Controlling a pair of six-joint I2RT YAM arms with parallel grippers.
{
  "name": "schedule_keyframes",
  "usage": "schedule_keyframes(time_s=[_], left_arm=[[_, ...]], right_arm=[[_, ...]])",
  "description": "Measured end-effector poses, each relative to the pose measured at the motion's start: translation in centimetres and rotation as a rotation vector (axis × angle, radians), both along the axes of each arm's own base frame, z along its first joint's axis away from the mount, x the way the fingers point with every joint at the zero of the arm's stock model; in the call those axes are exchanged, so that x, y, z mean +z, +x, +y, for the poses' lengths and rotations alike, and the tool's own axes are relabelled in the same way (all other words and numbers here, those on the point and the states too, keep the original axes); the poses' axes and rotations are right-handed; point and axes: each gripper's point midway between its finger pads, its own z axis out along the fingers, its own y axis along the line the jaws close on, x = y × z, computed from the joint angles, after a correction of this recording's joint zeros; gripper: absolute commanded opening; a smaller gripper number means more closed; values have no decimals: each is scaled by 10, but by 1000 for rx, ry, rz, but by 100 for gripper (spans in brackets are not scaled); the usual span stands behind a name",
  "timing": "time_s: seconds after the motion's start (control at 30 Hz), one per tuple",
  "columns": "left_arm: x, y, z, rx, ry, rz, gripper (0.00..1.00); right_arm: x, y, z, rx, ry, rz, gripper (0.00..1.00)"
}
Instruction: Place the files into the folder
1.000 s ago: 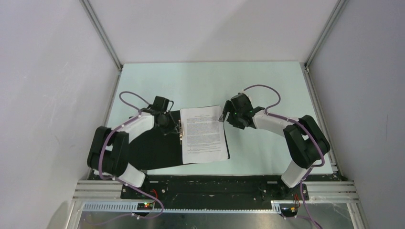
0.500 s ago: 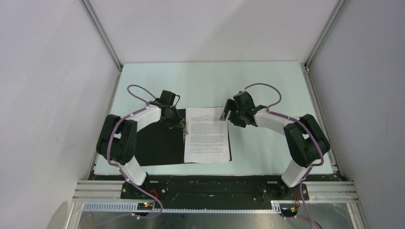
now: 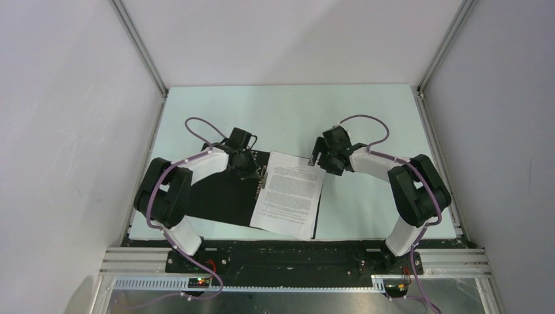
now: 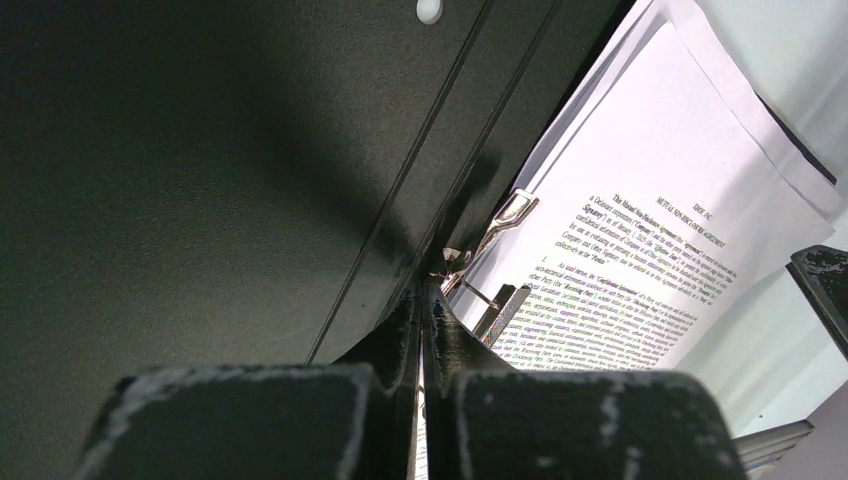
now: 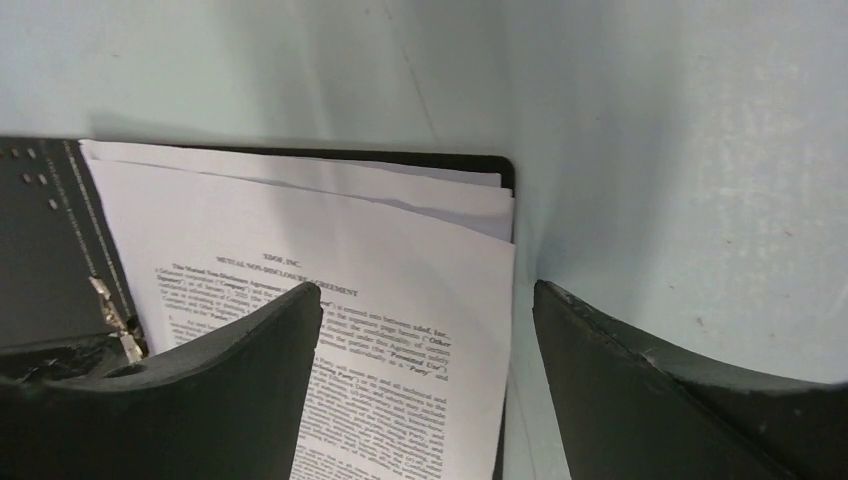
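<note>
The folder (image 3: 219,196) lies open on the table, black inside up. The files (image 3: 288,199), white printed sheets, lie askew on its right half beside the metal clip (image 3: 262,175). My left gripper (image 3: 252,167) is shut, its tips (image 4: 425,285) touching the base of the clip (image 4: 500,215); I cannot tell if they pinch it. The folder's black cover (image 4: 200,150) and the files (image 4: 660,200) fill that view. My right gripper (image 3: 315,159) is open, hovering (image 5: 425,288) over the files' far right corner (image 5: 400,250), with the folder edge (image 5: 500,165) beyond.
The pale green table (image 3: 281,118) is boxed in by white walls with metal rails at the left (image 3: 141,49) and right (image 3: 442,49). The folder's near edge lies close to the black base bar (image 3: 294,252).
The folder and files slid right and turned, so the sheets now tilt. My left gripper moved right along the clip. My right gripper shifted slightly right, staying at the files' far corner.
</note>
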Motion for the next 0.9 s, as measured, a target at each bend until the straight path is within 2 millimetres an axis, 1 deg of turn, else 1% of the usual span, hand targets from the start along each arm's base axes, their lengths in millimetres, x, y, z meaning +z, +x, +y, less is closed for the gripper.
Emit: schedule_keyframes(time_s=[0.13, 0.23, 0.37, 0.5, 0.67, 0.77, 0.9], left_arm=[[0, 0, 0, 6, -2, 2, 0], [1, -1, 0, 5, -2, 5, 1], [1, -4, 0, 1, -4, 16, 8], [2, -9, 4, -9, -12, 42, 11], [10, -8, 13, -6, -38, 46, 11], [16, -5, 19, 4, -44, 32, 8], [13, -8, 22, -4, -43, 39, 6]], right_arm=[[-3, -3, -8, -17, -39, 11, 83], [0, -7, -12, -26, -66, 9, 83], [1, -8, -15, -32, -82, 10, 79], [-2, -9, -15, -39, -85, 16, 74], [-9, -9, -15, -47, -89, 30, 71], [-10, -8, -13, -47, -93, 26, 66], [-10, -7, -9, -43, -105, 23, 62]])
